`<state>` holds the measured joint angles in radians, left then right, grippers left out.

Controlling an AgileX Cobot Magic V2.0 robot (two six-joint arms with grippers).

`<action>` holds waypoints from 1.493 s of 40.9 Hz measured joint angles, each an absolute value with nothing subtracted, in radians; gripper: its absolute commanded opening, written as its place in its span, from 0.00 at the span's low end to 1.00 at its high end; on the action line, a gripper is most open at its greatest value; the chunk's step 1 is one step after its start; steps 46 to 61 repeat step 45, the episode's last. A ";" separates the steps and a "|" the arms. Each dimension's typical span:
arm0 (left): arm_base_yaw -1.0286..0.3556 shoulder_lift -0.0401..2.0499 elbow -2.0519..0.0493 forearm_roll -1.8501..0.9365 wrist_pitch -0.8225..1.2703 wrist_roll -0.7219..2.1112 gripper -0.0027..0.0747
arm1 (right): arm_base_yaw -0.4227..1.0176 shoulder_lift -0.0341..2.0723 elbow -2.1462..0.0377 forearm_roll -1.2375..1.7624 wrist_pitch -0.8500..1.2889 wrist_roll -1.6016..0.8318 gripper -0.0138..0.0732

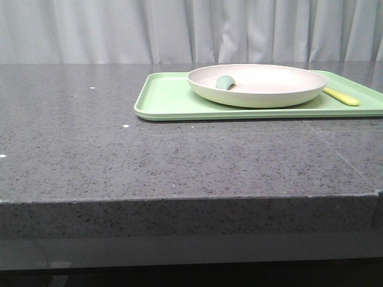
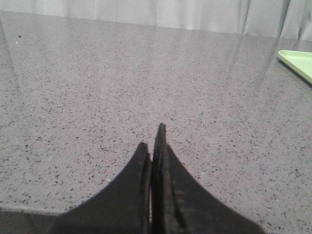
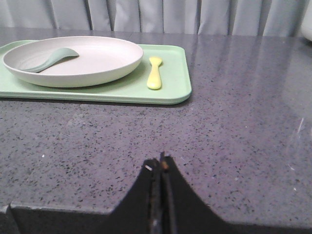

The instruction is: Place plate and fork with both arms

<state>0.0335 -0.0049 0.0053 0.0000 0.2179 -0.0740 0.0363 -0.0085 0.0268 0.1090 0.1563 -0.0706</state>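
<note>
Front view: tray (image 1: 161, 98) holds plate (image 1: 257, 85) with spoon (image 1: 225, 82), fork (image 1: 341, 96) beside; both pincers clenched.

Plate (image 1: 263, 89): off-white, matte, plain.
Fork (image 1: 342, 97): pale yellow, no markings.
Spoon (image 3: 51, 59): dull blue-green (greyer in the right wrist view).
Tray (image 1: 167, 98): flat light green.
Table (image 1: 179, 161): dark grey stone, fine black and white speckle.
Curtain (image 1: 119, 30): pale grey, vertical folds.
Left gripper (image 2: 152, 146): black.
Right gripper (image 3: 160, 163): black.

Green tray (image 1: 164, 98), blue-green spoon (image 1: 225, 82), curtain (image 1: 179, 30)
</note>
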 measured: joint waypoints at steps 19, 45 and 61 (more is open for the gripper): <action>0.033 -0.005 0.005 0.000 0.218 -0.074 0.01 | 0.036 -0.011 0.027 0.109 0.173 -0.067 0.02; 0.033 -0.005 0.005 0.000 0.218 -0.074 0.01 | 0.036 -0.011 0.027 0.109 0.173 -0.067 0.02; 0.033 -0.005 0.005 0.000 0.218 -0.074 0.01 | 0.036 -0.011 0.027 0.109 0.173 -0.067 0.02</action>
